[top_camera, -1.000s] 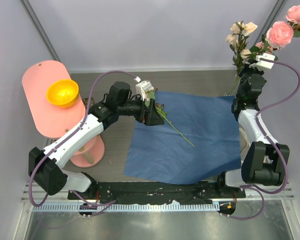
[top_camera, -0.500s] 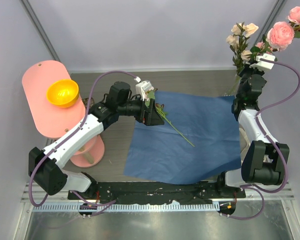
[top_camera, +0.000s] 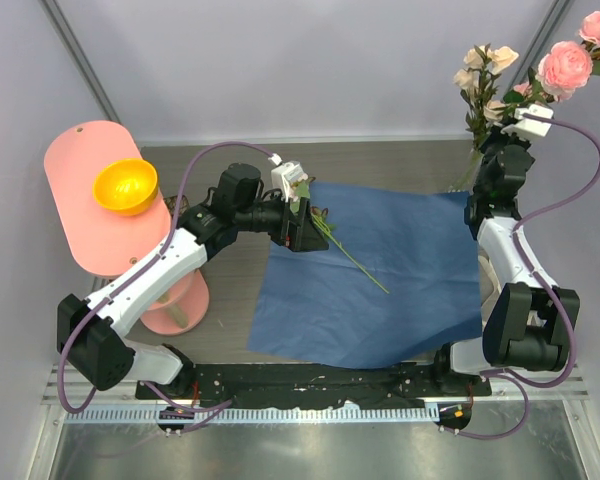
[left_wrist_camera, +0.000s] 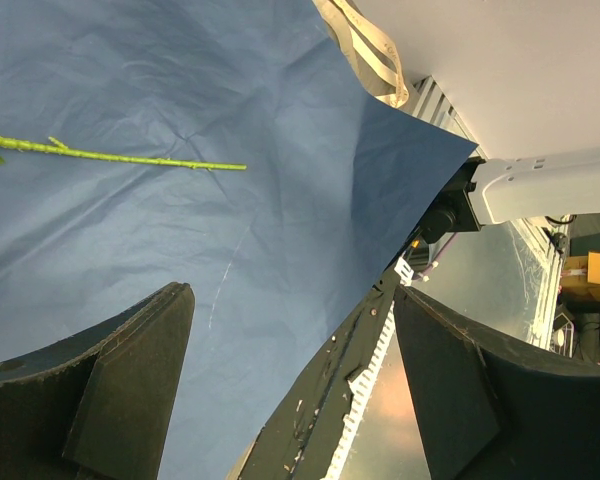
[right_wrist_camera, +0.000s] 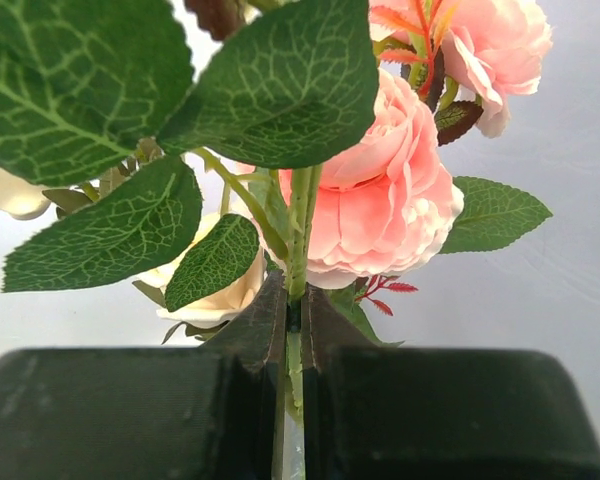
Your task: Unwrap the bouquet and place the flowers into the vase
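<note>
Right gripper (right_wrist_camera: 292, 310) slightly higher, two pink roses (top_camera: 565, 68)

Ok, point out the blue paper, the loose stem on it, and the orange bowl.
blue paper (top_camera: 410, 300), top external view, bare middle of sheet.
loose stem (left_wrist_camera: 130, 157), left wrist view, mid-length.
orange bowl (top_camera: 125, 186), top external view, inner hollow.

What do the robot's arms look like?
The left arm and right arm have white shells and black joints. A purple cable runs along each. The left gripper and right gripper each have two chunky black fingers.
</note>
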`<state>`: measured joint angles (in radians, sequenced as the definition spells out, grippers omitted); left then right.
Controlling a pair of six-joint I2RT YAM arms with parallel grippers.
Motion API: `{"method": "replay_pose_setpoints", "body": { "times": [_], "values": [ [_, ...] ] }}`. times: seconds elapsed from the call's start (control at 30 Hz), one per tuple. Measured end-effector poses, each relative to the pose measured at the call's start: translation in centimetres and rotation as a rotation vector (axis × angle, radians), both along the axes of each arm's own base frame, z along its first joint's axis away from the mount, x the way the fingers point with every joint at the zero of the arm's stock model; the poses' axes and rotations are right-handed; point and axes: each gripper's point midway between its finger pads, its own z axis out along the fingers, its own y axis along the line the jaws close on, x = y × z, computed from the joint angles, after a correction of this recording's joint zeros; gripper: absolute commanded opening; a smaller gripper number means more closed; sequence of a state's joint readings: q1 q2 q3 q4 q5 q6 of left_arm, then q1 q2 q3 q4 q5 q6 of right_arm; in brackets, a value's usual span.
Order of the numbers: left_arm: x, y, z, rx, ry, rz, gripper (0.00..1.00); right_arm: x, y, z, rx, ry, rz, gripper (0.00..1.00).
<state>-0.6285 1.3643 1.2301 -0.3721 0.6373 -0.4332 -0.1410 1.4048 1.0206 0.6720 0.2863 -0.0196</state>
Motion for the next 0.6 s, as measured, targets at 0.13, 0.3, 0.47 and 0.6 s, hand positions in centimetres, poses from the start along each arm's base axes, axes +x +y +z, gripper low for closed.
{"method": "replay_pose_setpoints", "body": {
  "times": [0.13, 0.3, 0.47, 0.6],
  "values": [
    [0.00, 0.00, 0.01, 0.000, 0.000, 0.000, 0.85, -0.11, -0.42, 0.21, 0.013, 0.002, -0.025, 0.01],
    [0.00, 0.00, 0.00, 0.000, 0.000, 0.000, 0.85, 0.04, -0.55, 0.22, 0.019, 0.001, -0.030, 0.01],
    [0.00, 0.00, 0.00, 0.000, 0.000, 0.000, 0.85, 0.10, -0.39, 0.30, 0.020, -0.003, -0.030, 0.01],
    [0.00, 0.00, 0.00, 0.000, 0.000, 0.000, 0.85, 0.07, -0.45, 0.24, 0.024, 0.001, -0.039, 0.01]
  ]
}}
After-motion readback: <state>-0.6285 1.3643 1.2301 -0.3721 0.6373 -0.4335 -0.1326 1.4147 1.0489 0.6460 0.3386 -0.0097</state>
